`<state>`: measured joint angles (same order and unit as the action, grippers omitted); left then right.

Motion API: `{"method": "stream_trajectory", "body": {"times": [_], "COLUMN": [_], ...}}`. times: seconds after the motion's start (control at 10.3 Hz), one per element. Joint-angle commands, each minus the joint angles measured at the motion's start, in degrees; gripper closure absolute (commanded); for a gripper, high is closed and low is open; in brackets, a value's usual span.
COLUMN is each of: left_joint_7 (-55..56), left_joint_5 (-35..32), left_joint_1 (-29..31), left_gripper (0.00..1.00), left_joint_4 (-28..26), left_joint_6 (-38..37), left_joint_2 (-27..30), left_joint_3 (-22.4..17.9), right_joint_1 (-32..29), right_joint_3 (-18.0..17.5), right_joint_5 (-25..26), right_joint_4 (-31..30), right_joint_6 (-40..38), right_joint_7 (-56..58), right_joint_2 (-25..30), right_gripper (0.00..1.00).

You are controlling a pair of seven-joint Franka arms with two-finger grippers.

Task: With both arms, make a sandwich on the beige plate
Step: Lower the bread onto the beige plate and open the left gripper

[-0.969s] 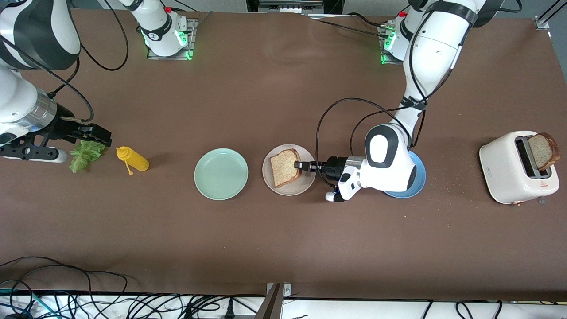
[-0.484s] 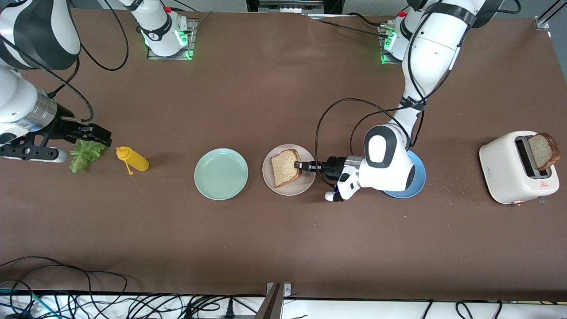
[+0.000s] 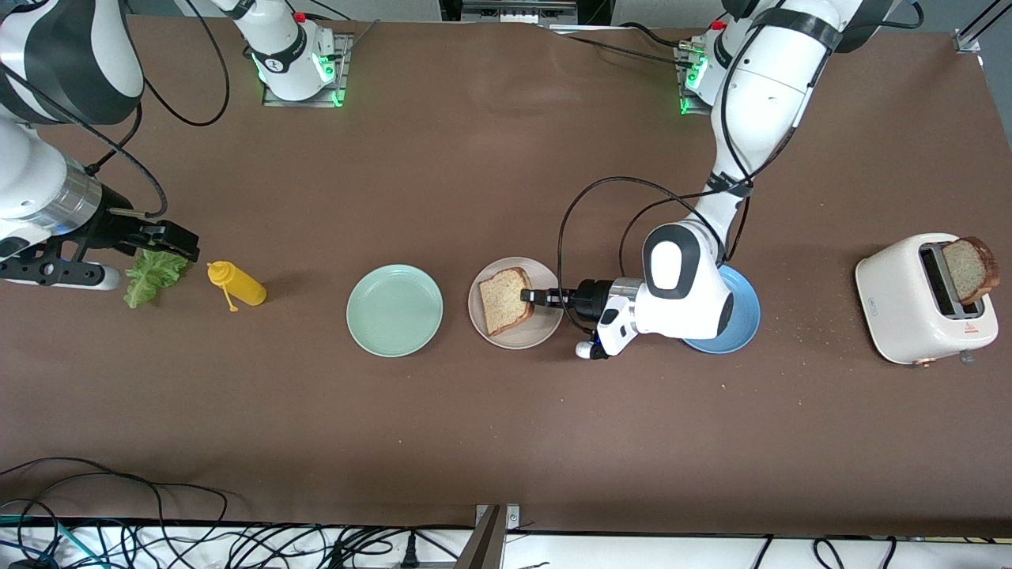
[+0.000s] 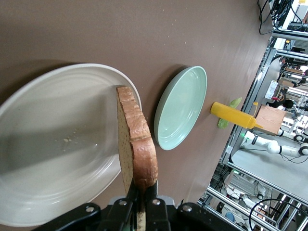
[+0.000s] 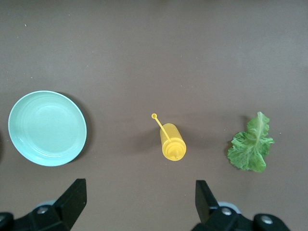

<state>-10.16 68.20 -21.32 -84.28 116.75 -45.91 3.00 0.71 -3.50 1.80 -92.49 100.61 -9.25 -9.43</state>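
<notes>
The bread slice (image 3: 506, 301) is over the beige plate (image 3: 545, 334), tilted on edge, and your left gripper (image 3: 528, 297) is closed tight on its crust. It looks light, soft and crumbly, so hold it only by the crust. The lettuce leaf (image 3: 153, 276) lies on the tabletop at the right arm's end, limp and easy to tear. Your right gripper (image 3: 150, 237) hangs over it, fully open and empty.

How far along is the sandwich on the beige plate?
Done: nothing is laid down yet. In hand: left gripper holds the first bread slice over the beige plate. Left: lettuce leaf beneath the open, waiting right gripper, and toaster slice.
</notes>
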Motion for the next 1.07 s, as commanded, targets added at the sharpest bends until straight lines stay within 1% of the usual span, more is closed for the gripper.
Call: {"method": "stream_trajectory", "body": {"times": [0.0, 0.1, 0.19, 0.29, 0.39, 0.68, 0.97], "left_joint_7": [-1.8, -1.8, -1.9, -1.8, -1.4, -0.3, 1.1], "left_joint_5": [2.5, 1.9, 0.4, -1.3, -2.2, -6.9, -7.1], "left_joint_1": [-1.0, -1.0, -1.3, -1.4, -1.4, -1.0, -0.6], "left_gripper": [1.0, 1.0, 0.84, 0.36, 0.0, 0.0, 0.0], "left_joint_4": [-0.5, -0.5, -0.3, 0.0, 0.0, -0.3, -0.6], "left_joint_6": [2.1, 2.5, 2.5, 2.5, 2.5, 2.5, 2.3], "left_joint_2": [-0.1, -0.2, -0.2, -0.2, -0.1, 0.3, 0.6], "left_joint_3": [-0.5, -0.5, -0.6, -0.6, -0.7, -0.9, -1.2], "right_joint_1": [-0.6, -0.6, -0.6, -0.6, -0.6, -0.6, -0.6], "right_joint_3": [-0.5, -0.5, -0.5, -0.5, -0.5, -0.5, -0.5], "right_joint_5": [-1.0, -1.0, -1.0, -1.0, -1.0, -1.0, -1.0], "right_joint_4": [0.7, 0.7, 0.7, 0.7, 0.7, 0.7, 0.7], "right_joint_6": [-0.8, -0.8, -0.8, -0.8, -0.8, -0.8, -0.8], "right_joint_7": [-0.6, -0.6, -0.6, -0.5, -0.6, -0.6, -0.6], "right_joint_2": [-0.1, -0.1, -0.1, -0.1, -0.1, -0.1, -0.1], "right_gripper": [0.0, 0.0, 0.0, 0.0, 0.0, 0.0, 0.0]}}
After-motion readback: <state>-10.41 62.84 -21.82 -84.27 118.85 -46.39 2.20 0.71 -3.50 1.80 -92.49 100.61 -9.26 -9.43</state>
